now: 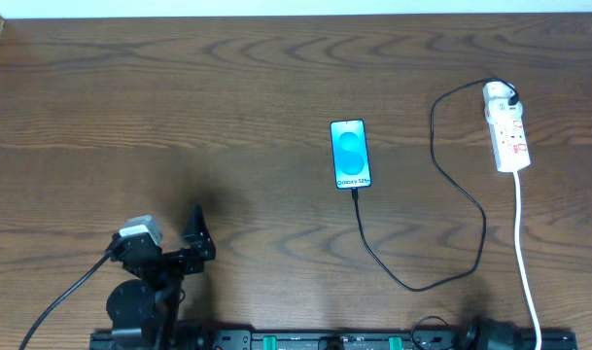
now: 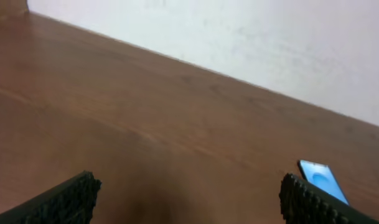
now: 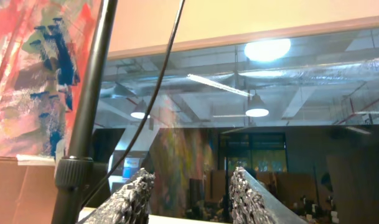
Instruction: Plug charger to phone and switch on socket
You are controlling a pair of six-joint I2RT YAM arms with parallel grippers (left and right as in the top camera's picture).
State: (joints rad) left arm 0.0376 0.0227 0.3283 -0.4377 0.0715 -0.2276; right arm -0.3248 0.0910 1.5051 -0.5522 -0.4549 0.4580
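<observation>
The phone (image 1: 351, 154) lies flat mid-table with its cyan screen lit, and it also shows at the right edge of the left wrist view as the phone (image 2: 323, 179). The charger's thin black cable (image 1: 470, 199) runs from the phone's near edge, where its tip (image 1: 355, 193) meets it, in a loop to a black adapter (image 1: 509, 97) seated in the socket (image 1: 505, 131), a white power strip at the right. My left gripper (image 2: 189, 199) hovers well above bare wood at the front left, open and empty. My right gripper (image 3: 192, 177) points up at the room, its fingers apart with nothing between them.
The strip's thick white cord (image 1: 525, 253) runs down to the front edge at the right. The right arm's base (image 1: 490, 335) sits at the front edge. A black stand pole (image 3: 83, 124) rises close beside the right wrist.
</observation>
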